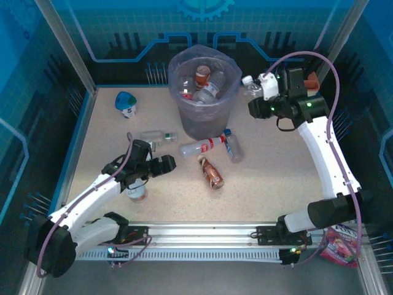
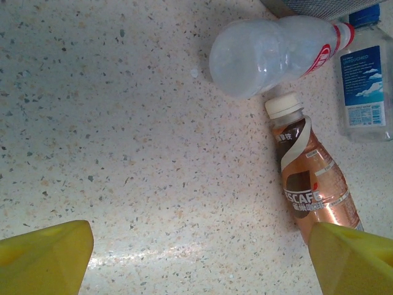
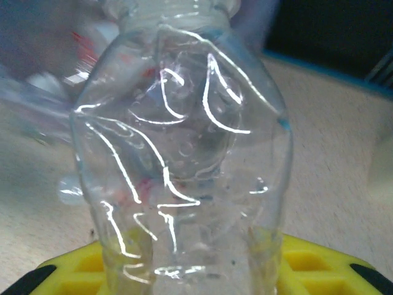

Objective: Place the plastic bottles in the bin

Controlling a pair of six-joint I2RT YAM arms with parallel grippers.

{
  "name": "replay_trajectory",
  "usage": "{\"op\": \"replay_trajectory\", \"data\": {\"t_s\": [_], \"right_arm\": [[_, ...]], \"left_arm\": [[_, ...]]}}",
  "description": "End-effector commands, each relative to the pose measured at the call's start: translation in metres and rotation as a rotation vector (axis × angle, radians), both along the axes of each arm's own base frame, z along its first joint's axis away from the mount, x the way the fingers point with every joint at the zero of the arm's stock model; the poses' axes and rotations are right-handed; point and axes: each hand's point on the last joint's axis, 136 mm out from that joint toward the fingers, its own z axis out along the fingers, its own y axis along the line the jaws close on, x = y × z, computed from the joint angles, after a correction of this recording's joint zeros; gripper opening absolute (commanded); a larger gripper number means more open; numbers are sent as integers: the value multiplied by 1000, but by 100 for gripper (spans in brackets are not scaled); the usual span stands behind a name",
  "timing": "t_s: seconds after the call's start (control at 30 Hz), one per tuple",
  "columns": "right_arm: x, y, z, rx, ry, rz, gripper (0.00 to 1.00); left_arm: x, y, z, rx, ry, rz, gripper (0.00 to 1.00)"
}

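Two arms at work, seen from above: the left arm [image 1: 92, 206] stretches low and forward from its base at the near left corner, its dark wrist turned toward the middle. The left gripper [image 1: 167, 165] points right, its yellow fingers [image 2: 49, 255] spread wide with nothing between them. The right arm [image 1: 328, 160] climbs from its base at the near right and bends at the elbow, the forearm reaching back to the left. The right gripper [image 1: 253, 89], carried high, has its jaws pressed on either side of a dented clear bottle [image 3: 184, 153].
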Motion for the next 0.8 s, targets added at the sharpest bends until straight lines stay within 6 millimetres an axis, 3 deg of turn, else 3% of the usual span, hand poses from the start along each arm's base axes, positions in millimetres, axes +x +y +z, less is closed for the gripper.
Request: {"op": "replay_trajectory", "data": {"t_s": [0.0, 0.2, 0.4, 0.57, 0.77], "right_arm": [[14, 32, 30, 42, -92, 27, 42], [53, 92, 50, 115, -174, 99, 43], [95, 149, 44, 171, -188, 154, 45], [129, 179, 21, 233, -151, 132, 47], [136, 191, -6, 196, -84, 111, 77]], "left_arm": [[-3, -4, -2, -33, 5, -5, 92], [-6, -6, 1, -61, 14, -2, 92], [-10, -4, 5, -86, 0, 23, 92], [-13, -2, 6, -77, 11, 25, 92], [-13, 0, 6, -69, 8, 29, 92]]}}
